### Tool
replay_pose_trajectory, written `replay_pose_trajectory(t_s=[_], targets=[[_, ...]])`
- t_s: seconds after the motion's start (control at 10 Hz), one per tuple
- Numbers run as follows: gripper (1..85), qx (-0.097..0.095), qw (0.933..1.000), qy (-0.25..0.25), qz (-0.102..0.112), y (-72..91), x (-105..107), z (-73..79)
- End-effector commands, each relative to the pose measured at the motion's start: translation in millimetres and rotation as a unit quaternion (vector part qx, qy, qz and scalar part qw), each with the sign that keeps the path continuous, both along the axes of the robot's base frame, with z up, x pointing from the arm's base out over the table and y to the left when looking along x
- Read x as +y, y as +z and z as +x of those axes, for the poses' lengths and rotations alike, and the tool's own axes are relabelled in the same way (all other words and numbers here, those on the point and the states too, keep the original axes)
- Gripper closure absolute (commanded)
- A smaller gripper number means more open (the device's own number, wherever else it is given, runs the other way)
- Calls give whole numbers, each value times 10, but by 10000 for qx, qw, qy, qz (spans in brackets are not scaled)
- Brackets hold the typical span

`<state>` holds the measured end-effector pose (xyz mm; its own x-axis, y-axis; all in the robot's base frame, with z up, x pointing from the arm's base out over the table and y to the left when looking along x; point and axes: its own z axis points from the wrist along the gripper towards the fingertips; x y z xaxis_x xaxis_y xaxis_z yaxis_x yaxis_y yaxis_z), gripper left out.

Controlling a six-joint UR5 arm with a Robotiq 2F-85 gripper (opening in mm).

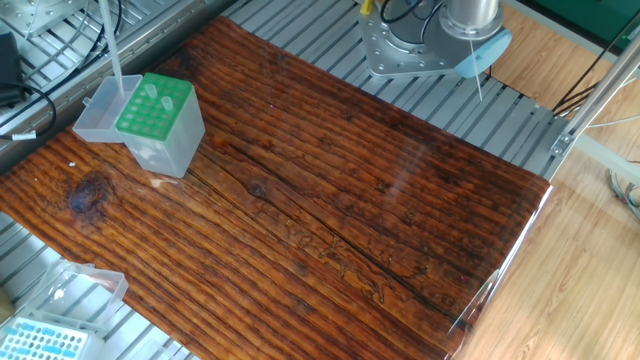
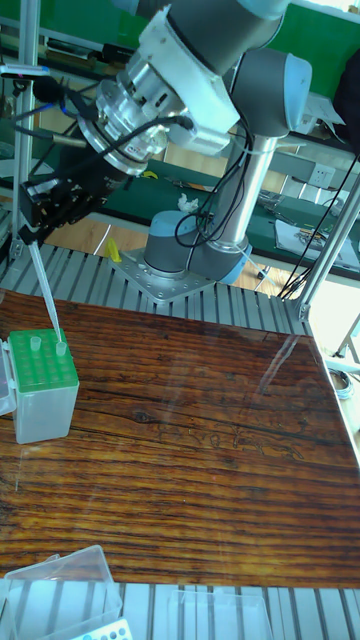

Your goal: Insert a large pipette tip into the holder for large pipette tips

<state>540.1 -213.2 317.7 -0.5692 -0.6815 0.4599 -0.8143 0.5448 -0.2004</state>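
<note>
The holder for large pipette tips (image 1: pixel 155 110) is a clear box with a green rack, standing at the table's far left with its clear lid (image 1: pixel 100 112) open beside it. In the tall fixed view the holder (image 2: pixel 40 385) has two tips seated near its back. My gripper (image 2: pixel 35 215) hangs above it, shut on the large pipette tip (image 2: pixel 45 295), which slants down with its point just over the rack's back right corner. The fixed view shows only the large pipette tip (image 1: pixel 110 50), above the open lid; the gripper is outside that picture.
A smaller box with a light blue rack (image 1: pixel 45 342) and its clear lid (image 1: pixel 80 285) sit off the table's near left corner. The arm's base (image 1: pixel 410 45) is bolted behind the table. Cables (image 1: pixel 30 95) lie at the far left. A metal post (image 2: pixel 25 100) stands beside the gripper.
</note>
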Motion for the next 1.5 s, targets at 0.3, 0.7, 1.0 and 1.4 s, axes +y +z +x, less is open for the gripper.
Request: replay_pose_trajectory(t_s=[0.3, 0.7, 1.0, 1.4], targets=[[847, 262, 9992, -286, -122, -32, -28, -9], [847, 395, 9989, -225, -128, -90, -91, -60], [847, 371, 9989, -282, 0, -136, -68, -84], [847, 281, 9985, -449, 130, -113, -32, -73]])
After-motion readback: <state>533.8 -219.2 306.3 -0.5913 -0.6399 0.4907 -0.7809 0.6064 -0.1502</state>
